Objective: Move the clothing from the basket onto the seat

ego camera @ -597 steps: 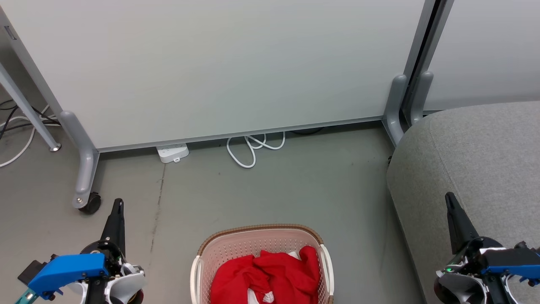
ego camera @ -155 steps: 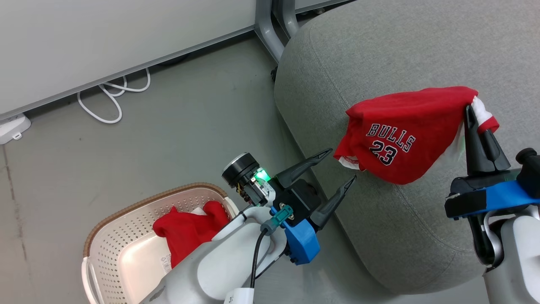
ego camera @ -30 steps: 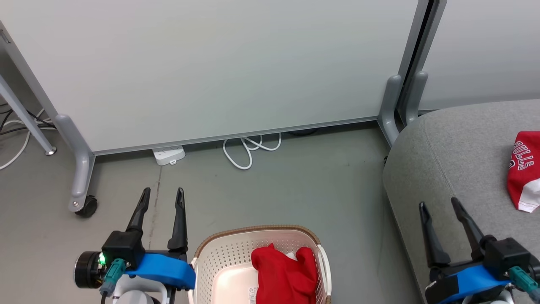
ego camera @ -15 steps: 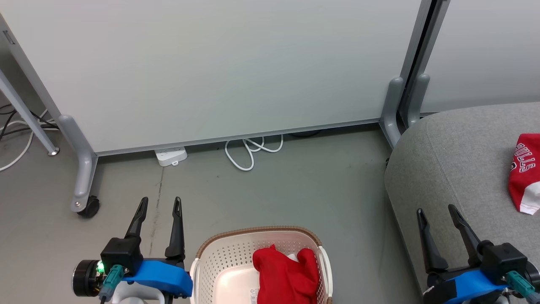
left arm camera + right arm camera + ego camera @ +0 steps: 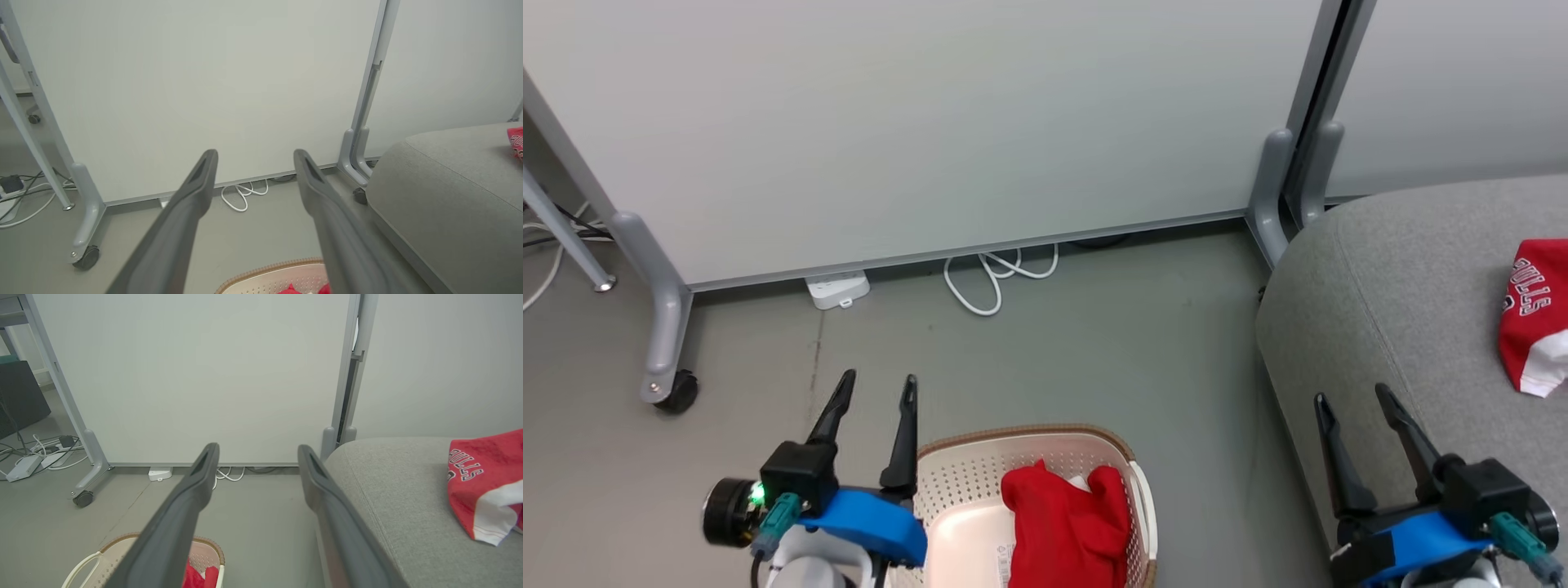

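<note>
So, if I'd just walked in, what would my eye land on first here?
The red jumps out: a crumpled red garment lies in the cream basket on the floor, low in the head view's middle. A red jersey with white lettering lies on the big grey seat at the right. Then the long dark fingers: the left tool beside the basket and the right tool by the seat's near edge, both open and empty.

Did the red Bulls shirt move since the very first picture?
Yes. The shirt has gone from the basket, rightward in the head view, and now lies on the grey seat, apart from the basket.
</note>
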